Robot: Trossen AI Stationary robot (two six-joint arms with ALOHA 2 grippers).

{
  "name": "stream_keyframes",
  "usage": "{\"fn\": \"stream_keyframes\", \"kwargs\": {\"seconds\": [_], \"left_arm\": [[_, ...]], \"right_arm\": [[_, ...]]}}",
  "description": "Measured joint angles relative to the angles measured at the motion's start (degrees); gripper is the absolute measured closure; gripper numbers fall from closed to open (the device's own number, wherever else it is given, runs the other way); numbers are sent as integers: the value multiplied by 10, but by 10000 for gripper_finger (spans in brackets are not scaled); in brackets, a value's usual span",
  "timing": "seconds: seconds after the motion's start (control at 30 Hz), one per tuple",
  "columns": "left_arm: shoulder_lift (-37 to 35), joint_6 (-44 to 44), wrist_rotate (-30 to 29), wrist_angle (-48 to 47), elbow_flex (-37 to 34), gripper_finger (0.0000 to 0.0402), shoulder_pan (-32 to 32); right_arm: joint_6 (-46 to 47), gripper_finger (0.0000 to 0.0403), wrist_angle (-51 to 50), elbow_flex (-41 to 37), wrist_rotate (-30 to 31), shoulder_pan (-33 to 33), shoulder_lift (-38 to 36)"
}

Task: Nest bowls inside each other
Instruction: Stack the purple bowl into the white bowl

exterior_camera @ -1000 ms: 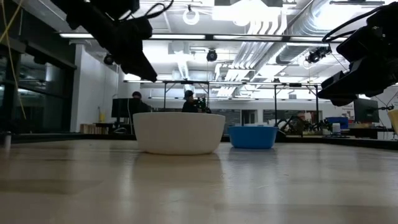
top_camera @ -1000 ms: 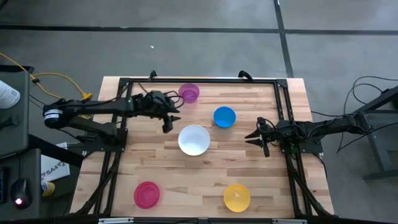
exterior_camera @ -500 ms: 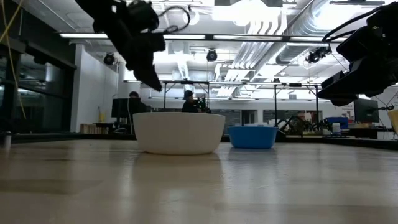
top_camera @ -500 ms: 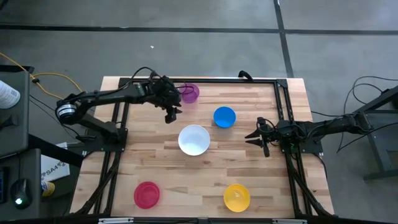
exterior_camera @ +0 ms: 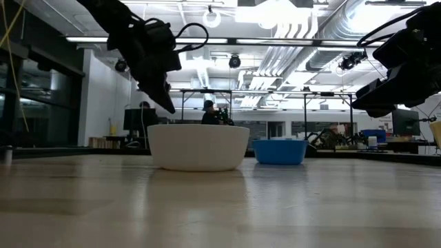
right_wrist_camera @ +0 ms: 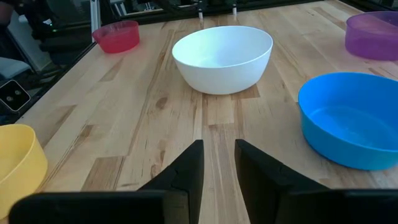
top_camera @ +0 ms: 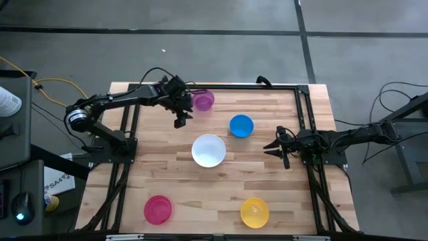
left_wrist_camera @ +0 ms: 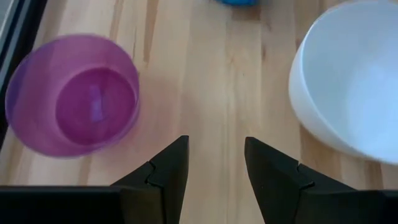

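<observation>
The left gripper hangs with jaws spread and empty just short of the purple bowl, probably lining up to lift it into the white bowl, off to the jaws' other side. The right gripper waits near the blue bowl, jaws slightly parted, holding nothing. From counter level, the purple bowl is hidden.

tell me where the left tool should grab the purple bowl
Pinch the purple bowl at its rim, coming from above with one finger inside and one outside. It sits upright and open, its wall thin, and nothing touches it. The left tool, open, hovers just beside it, so the rim on that near side is probably the easiest spot.
</observation>
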Motion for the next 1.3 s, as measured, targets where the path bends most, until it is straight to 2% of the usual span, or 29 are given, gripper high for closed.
{"fn": "stream_keyframes", "kwargs": {"seconds": [0.17, 0.4, 0.53, 0.73, 0.9, 1.17, 1.3], "left_arm": [[31, 19, -4, -54, 55, 245, 6], [128, 51, -11, -150, 162, 245, 5], [175, 70, -11, -165, 199, 245, 5], [199, 92, -14, -148, 212, 245, 9], [199, 33, -60, -141, 212, 245, 16], [199, 15, -58, -134, 212, 245, 50], [199, 49, -43, -155, 212, 245, 70]], "right_arm": [[0, 319, 0, 0, 0, 0, 0], [0, 319, 0, 0, 0, 0, 0], [0, 319, 0, 0, 0, 0, 0], [0, 319, 0, 0, 0, 0, 0], [0, 319, 0, 0, 0, 0, 0], [0, 319, 0, 0, 0, 0, 0], [0, 319, 0, 0, 0, 0, 0]]}}
